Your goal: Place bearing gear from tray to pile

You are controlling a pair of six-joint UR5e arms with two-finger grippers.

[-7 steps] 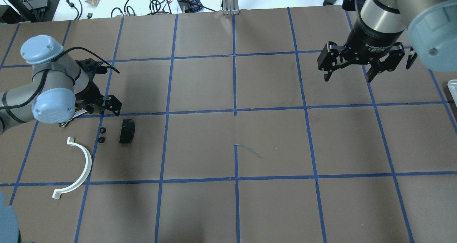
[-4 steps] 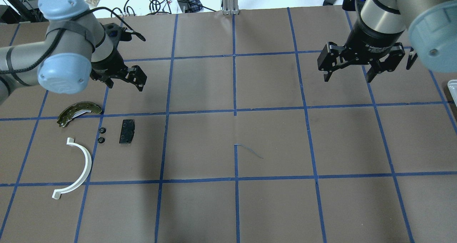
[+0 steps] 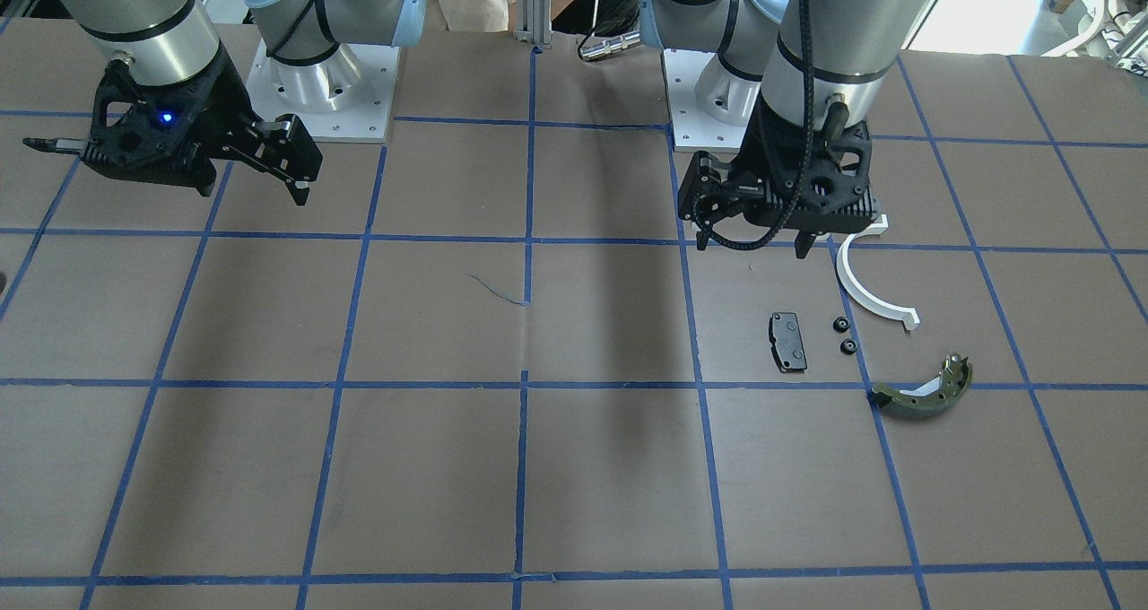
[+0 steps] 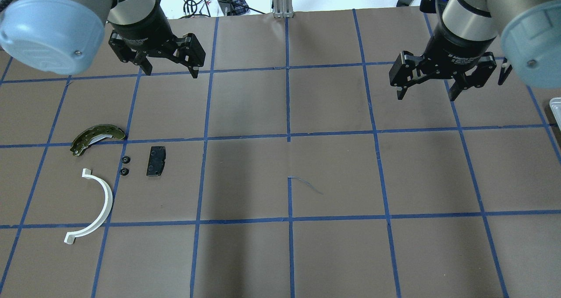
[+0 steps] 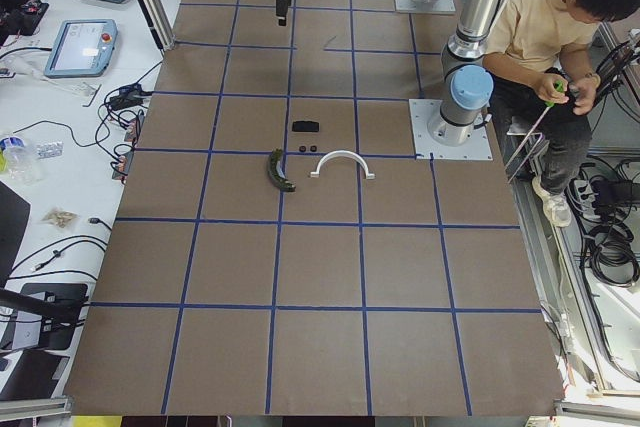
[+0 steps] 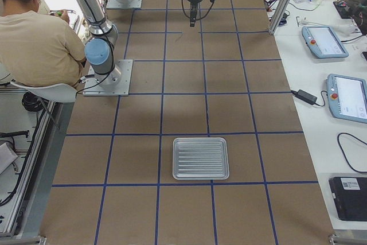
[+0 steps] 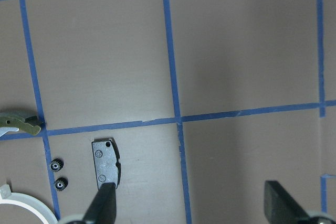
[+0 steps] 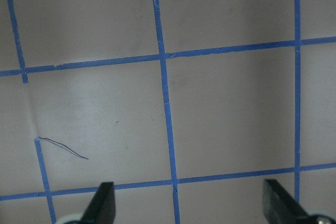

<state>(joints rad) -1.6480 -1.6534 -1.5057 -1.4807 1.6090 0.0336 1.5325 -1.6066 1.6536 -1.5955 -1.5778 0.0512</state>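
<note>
The pile lies at the table's left: a black pad (image 4: 155, 161), a white half-ring (image 4: 97, 206) and an olive brake shoe (image 4: 97, 136). Two small black gears (image 4: 126, 159) lie side by side between the pad and the half-ring. My left gripper (image 4: 171, 72) is open and empty, raised beyond the pile. Its wrist view shows the pad (image 7: 105, 162) and the gears (image 7: 55, 166) below it. My right gripper (image 4: 426, 97) is open and empty over bare paper at the far right. The ribbed metal tray (image 6: 200, 158) holds nothing that I can see.
Brown paper with a blue tape grid covers the table. The tray's edge (image 4: 555, 105) just shows at the right border. A thin loose thread (image 4: 307, 184) lies near the middle. A seated person (image 5: 560, 37) is behind the robot bases.
My left gripper has risen from beside the brake shoe and moved away toward the table's far side, leaving the shoe fully visible. The right arm has not moved.
</note>
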